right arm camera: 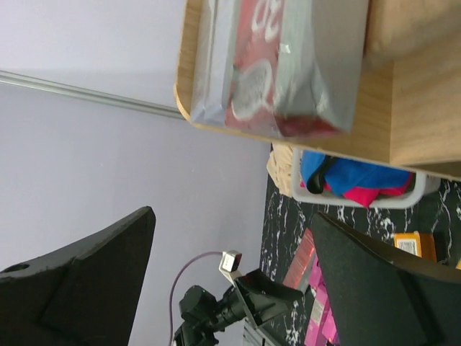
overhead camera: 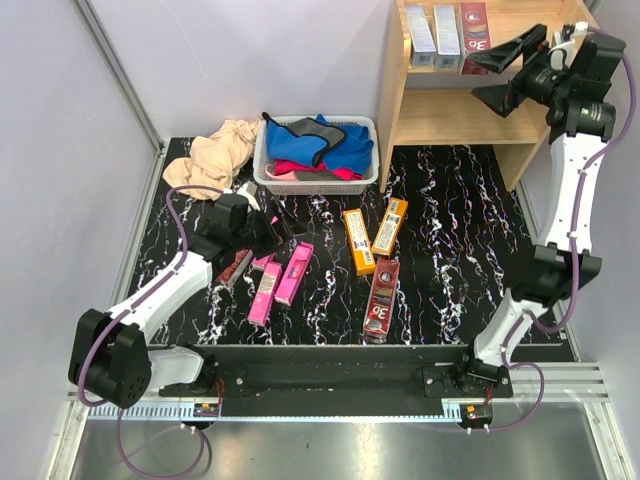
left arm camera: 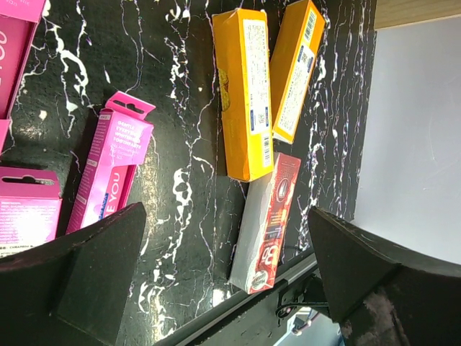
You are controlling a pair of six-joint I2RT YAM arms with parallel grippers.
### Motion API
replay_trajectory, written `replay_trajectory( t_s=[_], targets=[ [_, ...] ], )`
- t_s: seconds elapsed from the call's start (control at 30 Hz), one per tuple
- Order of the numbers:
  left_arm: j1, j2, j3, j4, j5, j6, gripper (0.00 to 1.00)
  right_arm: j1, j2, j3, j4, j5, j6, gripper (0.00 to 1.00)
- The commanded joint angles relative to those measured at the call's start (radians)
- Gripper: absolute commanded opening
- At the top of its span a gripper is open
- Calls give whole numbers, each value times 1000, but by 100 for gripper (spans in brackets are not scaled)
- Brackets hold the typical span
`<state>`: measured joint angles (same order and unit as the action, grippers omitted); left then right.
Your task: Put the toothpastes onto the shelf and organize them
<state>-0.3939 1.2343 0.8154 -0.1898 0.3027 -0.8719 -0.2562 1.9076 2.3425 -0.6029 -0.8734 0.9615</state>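
**Top view.** A black counter (overhead camera: 450,200) veined with white sits inside a booth with plain pale lilac walls (overhead camera: 250,60). At the far right stands the shelf (overhead camera: 470,120), of light wood, with two tiers and solid sides. Three toothpastes stand side by side on its upper tier: two silver-grey boxes (overhead camera: 421,30) and a dark red box (overhead camera: 475,28) marked "3D". The right arm (overhead camera: 570,170) reaches up to that tier. The right jaws are spread wide, close to the red box, and hold nothing.

Left of the shelf, a white basket (overhead camera: 310,186) holds blue and pink cloths (overhead camera: 340,150), with a beige cloth (overhead camera: 225,150) beside it. The other toothpastes lie flat on the counter: two orange boxes (overhead camera: 358,240), two more red boxes (overhead camera: 382,297) and several pink boxes (overhead camera: 295,272). The left arm (overhead camera: 170,290) stretches over the pink ones.

**Left wrist view.** The left jaws are wide apart, with nothing gripped between them. Beyond them lie the orange boxes (left arm camera: 245,94), side by side. A red box (left arm camera: 266,223) lies at the end of one of them, and a pink box (left arm camera: 112,169) lies to the left.

**Right wrist view.** The right jaws are wide apart and empty. The shelf edge (right arm camera: 403,108) carries the blurred dark red box (right arm camera: 266,65). The basket (right arm camera: 360,196) shows beyond the shelf.
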Motion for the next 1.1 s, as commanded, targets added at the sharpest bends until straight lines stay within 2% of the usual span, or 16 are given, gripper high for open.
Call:
replay_trajectory(
  t_s=[0.0,0.47,0.57,0.67,0.77,1.03,1.07],
  targets=[
    [-5,5,22,24,7,28,99,-3,-156,-206,25,27,-104,100],
    [-28,31,68,-60,-65,128,99,-3,-545,-963,88,7,-248,100],
    [-80,69,122,-91,-83,185,99,-3,-617,-1077,88,51,-266,100],
    [-169,128,187,-131,-131,211,99,-3,-680,-1251,88,93,-287,99],
    [-279,197,249,-135,-160,214,99,-3,-706,-1345,60,93,-325,100],
    [-477,438,470,-181,-227,220,99,-3,-742,-1474,12,157,-377,100],
    [-512,479,491,-198,-275,218,99,-3,-745,-1485,8,163,-380,99]
  ],
)
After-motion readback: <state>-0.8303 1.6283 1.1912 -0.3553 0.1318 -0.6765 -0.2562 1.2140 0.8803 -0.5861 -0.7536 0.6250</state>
